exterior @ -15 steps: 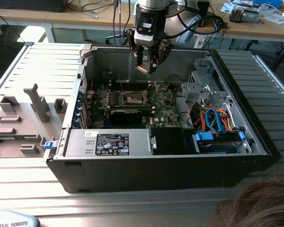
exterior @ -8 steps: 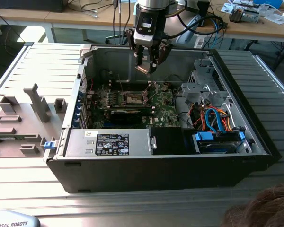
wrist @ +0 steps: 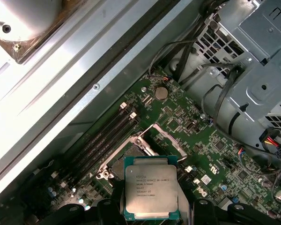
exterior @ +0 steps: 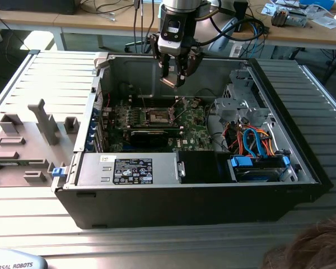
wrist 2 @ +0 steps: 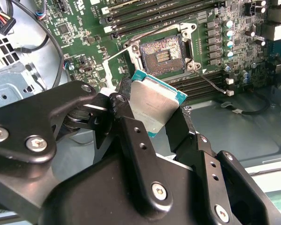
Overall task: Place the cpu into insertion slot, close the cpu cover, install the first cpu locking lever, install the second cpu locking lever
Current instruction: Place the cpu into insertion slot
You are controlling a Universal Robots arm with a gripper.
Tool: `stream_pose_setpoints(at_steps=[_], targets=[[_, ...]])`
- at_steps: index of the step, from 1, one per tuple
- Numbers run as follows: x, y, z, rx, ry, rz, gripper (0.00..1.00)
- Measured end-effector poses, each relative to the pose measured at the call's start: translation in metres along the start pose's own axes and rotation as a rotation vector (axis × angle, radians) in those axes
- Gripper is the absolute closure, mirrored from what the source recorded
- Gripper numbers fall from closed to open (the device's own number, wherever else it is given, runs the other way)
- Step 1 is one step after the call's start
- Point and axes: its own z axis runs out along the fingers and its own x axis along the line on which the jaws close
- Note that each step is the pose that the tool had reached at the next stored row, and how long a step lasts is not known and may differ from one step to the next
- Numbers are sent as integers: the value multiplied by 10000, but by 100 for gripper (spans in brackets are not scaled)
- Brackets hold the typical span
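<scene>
Black jaws sit closest to the lens in the second wrist view, clamped on two opposite edges of the cpu [wrist 2: 154,105], which hangs in the air above the board, not yet seated. On the slatted desk [exterior: 325,134] lies the open computer case [exterior: 157,210], and the green motherboard [exterior: 193,126] covers its floor. In the exterior view the drive cage [exterior: 241,106] stands at 3 o'clock from the insertion slot [exterior: 158,116], and a long black bar [exterior: 151,134] lies just beside the slot at 6 o'clock. The slot's dark centre is bare, with the chip held above it toward 12 o'clock. The cpu cover [wrist: 168,138] is swung up and open, and a thin locking lever [wrist 2: 210,83] angles out from the socket corner. The main risk, as I judge it, is the chip coming down skewed or off-centre, since it looks tilted in the grip; that could bend the contacts or leave it riding on the silver rim. The raised cover and the lever could also catch the jaws. Room overhead is generous, but the case's back wall is near at 12 o'clock, and the bar hems the 6 o'clock side.
</scene>
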Motion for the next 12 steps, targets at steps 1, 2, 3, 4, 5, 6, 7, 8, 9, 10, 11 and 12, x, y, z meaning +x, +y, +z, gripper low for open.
stream_pose_setpoints(at_steps=[1,2,3,4,5,6,7,8,9,10,11,12], targets=[[0,0,0,0,0,9,46],[0,0,0,0,0,15,46],[0,0,0,0,0,21,46],[0,0,1,-1,0,30,46],[0,0,1,-1,0,45,46],[0,0,1,-1,0,55,46],[0,0,1,-1,0,61,46],[0,0,1,0,0,67,46],[0,0,1,0,-1,76,46],[0,0,1,-1,-1,83,46],[0,0,1,-1,0,88,46],[0,0,1,0,-1,95,46]])
